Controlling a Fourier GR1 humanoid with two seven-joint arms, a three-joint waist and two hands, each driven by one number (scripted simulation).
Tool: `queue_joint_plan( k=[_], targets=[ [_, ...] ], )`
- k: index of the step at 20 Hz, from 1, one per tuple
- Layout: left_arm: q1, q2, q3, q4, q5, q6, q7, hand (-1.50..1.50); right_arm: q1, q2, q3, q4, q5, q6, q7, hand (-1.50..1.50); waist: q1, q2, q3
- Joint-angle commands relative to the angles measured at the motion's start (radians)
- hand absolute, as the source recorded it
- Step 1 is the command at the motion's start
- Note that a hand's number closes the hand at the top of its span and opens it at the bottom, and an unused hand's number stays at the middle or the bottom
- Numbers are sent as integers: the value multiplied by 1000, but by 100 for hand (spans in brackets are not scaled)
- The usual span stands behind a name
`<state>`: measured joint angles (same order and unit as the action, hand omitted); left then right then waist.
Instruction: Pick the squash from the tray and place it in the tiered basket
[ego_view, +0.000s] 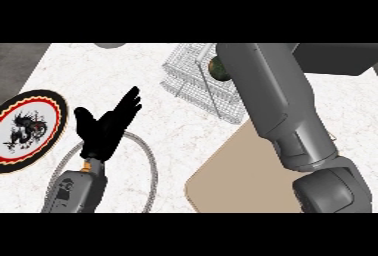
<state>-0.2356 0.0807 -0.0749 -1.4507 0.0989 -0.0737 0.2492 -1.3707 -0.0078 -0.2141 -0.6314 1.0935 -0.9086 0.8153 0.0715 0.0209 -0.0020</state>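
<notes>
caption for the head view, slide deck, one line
Right forearm reaches over the tan tray to the wire tiered basket; left hand rests open beside the dragon plate.

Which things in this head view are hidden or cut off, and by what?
- Right hand: not visible; cut off by the top edge.
- Squash: only a small part shows beside the forearm; whether it is held or released is unclear.
- Tray: partly covered by the forearm.
- Plate: cut by the left edge.
</notes>
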Motion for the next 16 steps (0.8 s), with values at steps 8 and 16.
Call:
queue_joint_plan(
  k=[8, 16],
  targets=[
    [39, 37, 58, -33, 26, 5, 30, 0, 96, 8, 79, -144, 118, -60, 339, -150, -88, -44, 1],
    [112, 39, 68, -14, 14, 15, -11, 0, 335, 8, 282, -534, -16, 218, 348, -150, -145, -70, 3]
  ],
)
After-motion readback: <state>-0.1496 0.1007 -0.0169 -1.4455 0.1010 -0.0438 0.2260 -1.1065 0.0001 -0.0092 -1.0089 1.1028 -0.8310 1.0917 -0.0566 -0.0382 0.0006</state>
